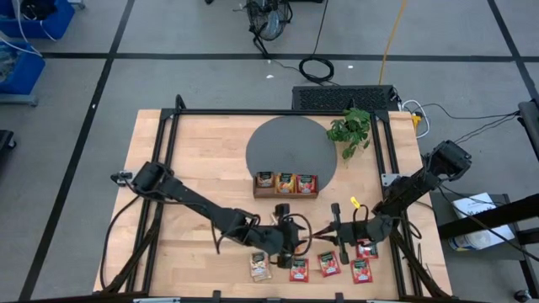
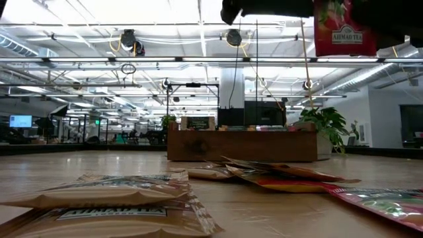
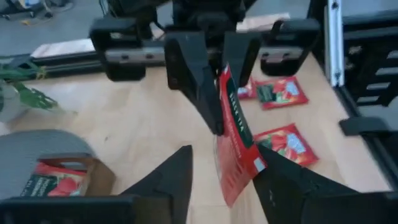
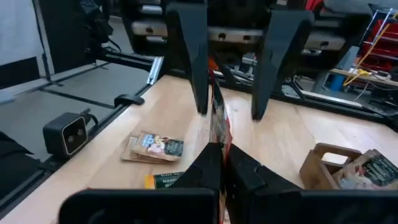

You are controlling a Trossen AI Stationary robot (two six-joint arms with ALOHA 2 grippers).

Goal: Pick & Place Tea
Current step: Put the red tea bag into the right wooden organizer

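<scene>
Handover above the table [image 1: 202, 160]: right jaws [image 4: 219, 163] clamped on a red sachet [image 3: 235, 134]; left jaws [image 3: 224, 168] apart around it, ready to receive.

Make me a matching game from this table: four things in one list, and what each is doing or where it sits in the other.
Things:
1. right pincer
2. left pincer
3. three-slot wooden tray
4. beige-green flat tea sachets

States or places:
A. on the dark round mat
B. open, its fingers either side of the lifted sachet
C. flat on the wooden table, near its front edge
D. shut on a red flat square tea sachet in the air

Pairs: 1-D, 2-B, 3-A, 4-C
</scene>
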